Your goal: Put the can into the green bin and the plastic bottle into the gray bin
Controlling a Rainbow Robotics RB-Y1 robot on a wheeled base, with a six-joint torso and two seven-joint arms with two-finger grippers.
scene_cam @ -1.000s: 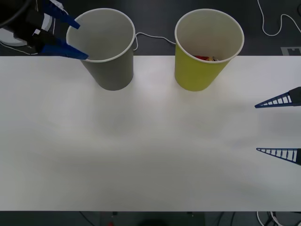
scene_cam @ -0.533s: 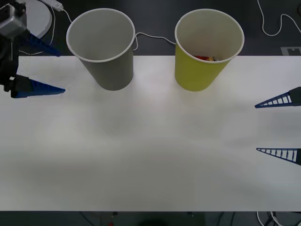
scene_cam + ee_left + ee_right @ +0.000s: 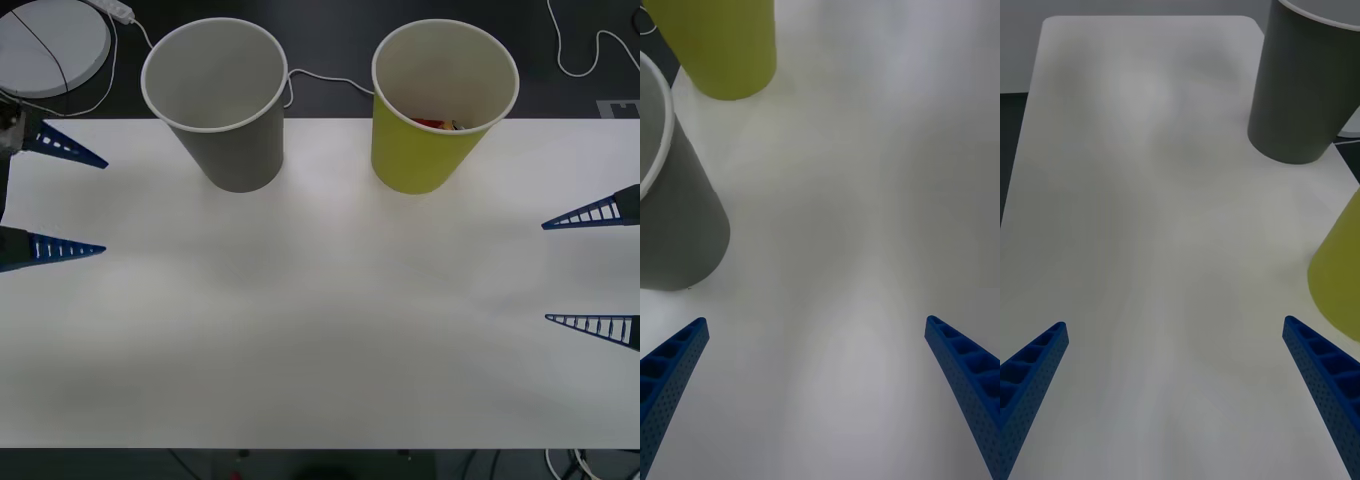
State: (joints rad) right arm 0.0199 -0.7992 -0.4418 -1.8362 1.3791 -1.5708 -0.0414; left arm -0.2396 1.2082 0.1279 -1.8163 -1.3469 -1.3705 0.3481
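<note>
A white worktop [image 3: 320,330] seen from above, with two large paper-cup-shaped bins standing upright near its far edge. The gray bin [image 3: 225,110] stands toward the left and the green bin [image 3: 438,110] toward the right, well apart from each other, each with a white rim and a pale inside.

Low inside the green bin, against the near wall, lies the can [image 3: 438,124]; just a sliver of red and orange shows past the rim. The part of the gray bin's inside that can be seen is plain and pale; its floor is hidden by the near wall.

The left claw [image 3: 50,200] hovers at the worktop's left edge, beside and somewhat nearer than the gray bin. Its two blue ribbed fingers are spread wide, tips pointing toward the middle, with nothing between them. In its own wrist camera the fingers [image 3: 670,375] sit at the two lower corners, the gray bin's wall and the green bin lying ahead.

The right claw [image 3: 592,270] hovers at the worktop's right edge, nearer than the green bin, fingers likewise spread wide and empty, tips pointing inward. Its wrist camera shows bare worktop between the fingers [image 3: 1322,375], with both bins off to one side.

Beyond the far edge, on a dark floor, lie thin white cables [image 3: 585,55] and a round white disc [image 3: 55,45].
</note>
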